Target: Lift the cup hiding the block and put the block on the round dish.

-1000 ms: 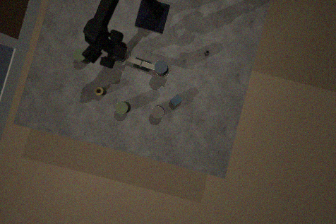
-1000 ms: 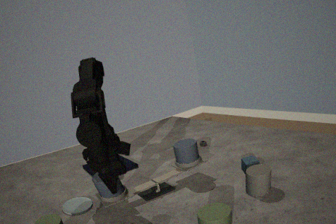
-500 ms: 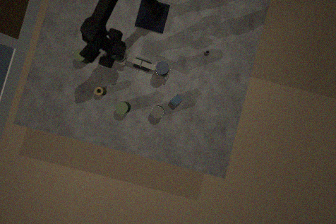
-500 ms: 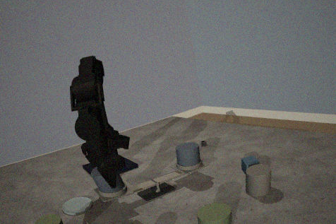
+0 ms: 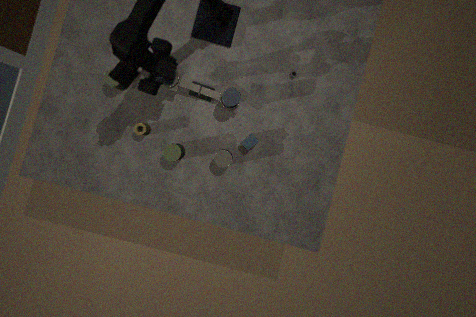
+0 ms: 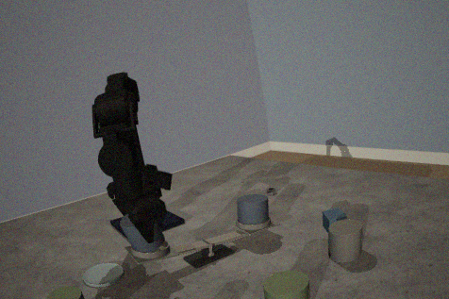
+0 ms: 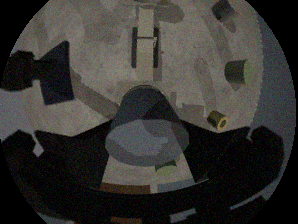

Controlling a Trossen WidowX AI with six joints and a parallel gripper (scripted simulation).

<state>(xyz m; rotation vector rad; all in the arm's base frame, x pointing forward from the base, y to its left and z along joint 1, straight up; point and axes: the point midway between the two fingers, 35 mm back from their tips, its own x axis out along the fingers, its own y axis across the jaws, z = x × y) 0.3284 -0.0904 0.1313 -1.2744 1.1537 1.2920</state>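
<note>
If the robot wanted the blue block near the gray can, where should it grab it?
I'd pinch the blue block by two opposite flat sides, about halfway up, coming straight down from above. It's a small box with flat faces, so fingers should fit well. The gray can is close on one side, so keep the fingers away from it.
</note>
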